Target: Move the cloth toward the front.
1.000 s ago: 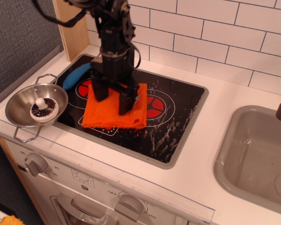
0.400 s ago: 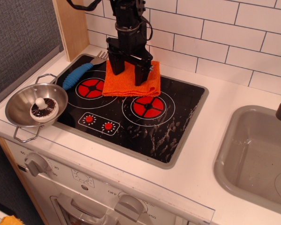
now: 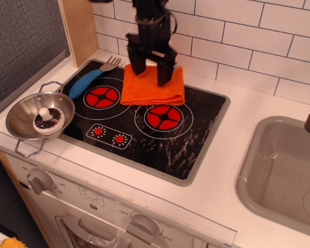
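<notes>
**Orange cloth at the back of the stovetop, beneath the robot's spread fingers**

A black robot gripper (image 3: 151, 71) reaches down over the rear of a glossy black glass stovetop (image 3: 196, 129). Its two dark fingers (image 3: 165, 72) are spread apart, with nothing held between them. Directly beneath the fingers lies the bright orange folded square cloth of ribbed knit (image 3: 153, 87); whether the tips touch it cannot be told. The cloth covers the stovetop's back edge, close to the white tiled wall (image 3: 237, 36), and its front edge reaches the red burner ring (image 3: 163, 117) in front of the fingers. To the left of the fingers lies a fork with a blue handle (image 3: 91, 78). Further left and forward stands a round steel bowl with wire handles (image 3: 40, 115), holding a small white and dark object. Far to the right is a grey sink (image 3: 279, 175).
</notes>
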Tool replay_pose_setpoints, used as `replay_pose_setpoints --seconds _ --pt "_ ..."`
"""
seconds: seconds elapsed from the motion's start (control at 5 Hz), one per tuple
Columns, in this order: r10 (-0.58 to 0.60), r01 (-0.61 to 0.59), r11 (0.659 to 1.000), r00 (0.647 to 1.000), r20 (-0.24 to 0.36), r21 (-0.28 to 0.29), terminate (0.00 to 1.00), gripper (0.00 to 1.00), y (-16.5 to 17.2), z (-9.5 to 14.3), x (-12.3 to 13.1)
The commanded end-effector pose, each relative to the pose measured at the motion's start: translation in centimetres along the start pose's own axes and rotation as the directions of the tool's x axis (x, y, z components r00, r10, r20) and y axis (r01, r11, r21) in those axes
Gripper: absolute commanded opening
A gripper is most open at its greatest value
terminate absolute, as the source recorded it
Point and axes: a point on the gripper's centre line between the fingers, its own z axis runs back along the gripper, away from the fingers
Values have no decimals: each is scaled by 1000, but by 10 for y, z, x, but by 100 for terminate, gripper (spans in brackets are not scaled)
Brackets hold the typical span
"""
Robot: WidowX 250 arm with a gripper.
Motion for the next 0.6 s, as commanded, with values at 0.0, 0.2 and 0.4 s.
replay_pose_setpoints --seconds 0.0,0.2,0.4 --pt "-41 39 999 994 102 28 0 100 -4 87 27" --pt "-41 39 999 994 102 28 0 100 -4 87 27" --pt "-41 39 999 994 102 28 100 100 -4 87 27"
